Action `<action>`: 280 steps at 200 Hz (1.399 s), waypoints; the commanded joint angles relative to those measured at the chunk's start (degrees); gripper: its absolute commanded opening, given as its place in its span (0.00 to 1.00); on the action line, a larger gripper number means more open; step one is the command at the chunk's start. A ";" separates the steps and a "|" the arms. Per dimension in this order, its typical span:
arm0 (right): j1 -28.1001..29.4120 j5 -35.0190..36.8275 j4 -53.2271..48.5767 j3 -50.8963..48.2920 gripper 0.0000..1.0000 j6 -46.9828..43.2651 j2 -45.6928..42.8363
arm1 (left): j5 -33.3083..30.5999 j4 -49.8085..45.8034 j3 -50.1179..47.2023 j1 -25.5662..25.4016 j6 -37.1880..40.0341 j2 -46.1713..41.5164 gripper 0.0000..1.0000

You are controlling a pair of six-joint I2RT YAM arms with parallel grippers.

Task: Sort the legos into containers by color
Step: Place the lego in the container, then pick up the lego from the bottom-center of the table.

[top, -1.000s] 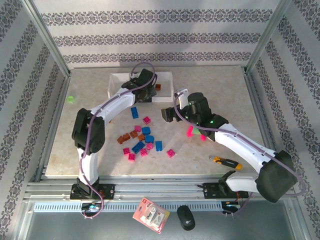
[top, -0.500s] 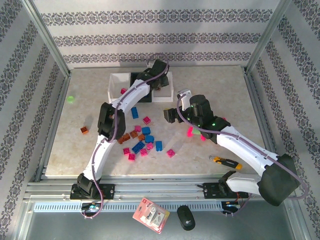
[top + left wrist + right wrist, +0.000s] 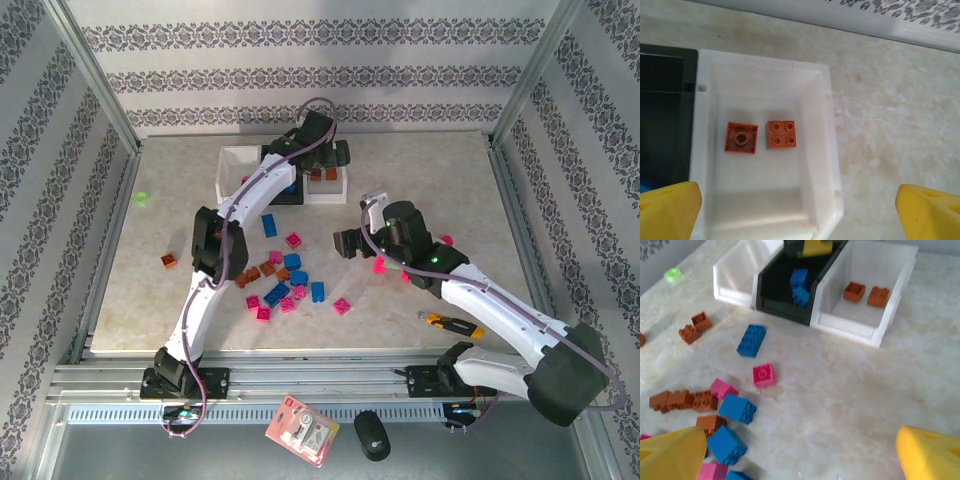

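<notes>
Three joined containers stand at the back: a white bin (image 3: 238, 163), a black bin (image 3: 785, 290) holding blue legos (image 3: 800, 285), and a white bin (image 3: 820, 150) holding two orange legos (image 3: 741, 138) (image 3: 781, 134). My left gripper (image 3: 799, 215) hangs open above that right-hand bin (image 3: 326, 190), its yellow fingertips (image 3: 667, 210) wide apart and empty. Loose pink, blue and brown legos (image 3: 285, 280) lie in a cluster mid-table. My right gripper (image 3: 800, 460) is open and empty over bare table to the right of the cluster, and it also appears from above (image 3: 350, 243).
One orange-brown brick (image 3: 169, 261) lies apart at the left, and a small green bit (image 3: 141, 199) beyond it. Neon pink pieces (image 3: 380, 265) sit by the right arm. A yellow utility knife (image 3: 450, 323) lies near the front right. Frame rails border the table.
My left gripper swung right from the black bin to the right white bin and opened; a second orange brick now lies there. The right gripper drifted slightly nearer.
</notes>
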 commanded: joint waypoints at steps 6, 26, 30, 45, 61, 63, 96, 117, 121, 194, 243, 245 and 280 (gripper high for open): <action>3.44 2.58 -5.50 -3.08 0.97 3.47 -1.81 | 1.73 1.10 -10.18 -0.52 4.91 -11.69 0.99; 5.99 2.72 -7.03 -5.20 0.97 6.23 -2.12 | 0.96 7.36 -24.57 -0.52 5.85 -21.02 0.99; 6.51 2.68 -7.14 -5.55 0.97 6.81 -2.11 | 0.64 8.65 -27.52 -0.47 5.90 -22.83 0.99; 8.67 2.33 -7.75 -6.97 0.97 8.78 -1.72 | -0.47 12.30 -37.39 -0.54 5.53 -29.57 0.99; 11.35 2.69 -8.73 -7.66 0.97 9.91 -0.36 | -1.89 14.07 -46.40 -0.51 4.40 -35.84 0.99; 11.66 2.78 -8.85 -7.72 0.97 10.06 -0.09 | -2.12 14.22 -47.59 -0.48 4.35 -36.57 0.99; 16.13 4.11 -10.21 -7.88 0.95 11.11 5.43 | -4.73 14.42 -62.08 -0.37 2.66 -46.41 0.99; 17.46 4.15 -10.81 -6.34 0.90 9.57 9.53 | -6.23 14.12 -67.92 -0.30 1.26 -50.52 0.99; 17.53 4.29 -10.81 -6.19 0.89 9.63 10.36 | -6.41 14.09 -68.66 -0.29 1.11 -51.07 0.99; 18.72 7.79 -11.35 -3.55 0.54 10.48 21.02 | -8.37 13.56 -71.43 0.21 0.49 -53.86 0.99; 18.71 9.09 -12.21 -2.38 0.31 10.94 19.95 | -8.11 14.57 -72.49 0.30 1.72 -55.40 0.99; 18.69 9.09 -12.13 -2.40 0.31 11.09 19.73 | -8.11 14.59 -72.63 0.30 1.85 -55.59 0.99; 15.44 7.54 -10.36 -0.79 0.31 11.67 15.54 | -6.96 13.18 -74.71 0.27 7.36 -58.42 0.99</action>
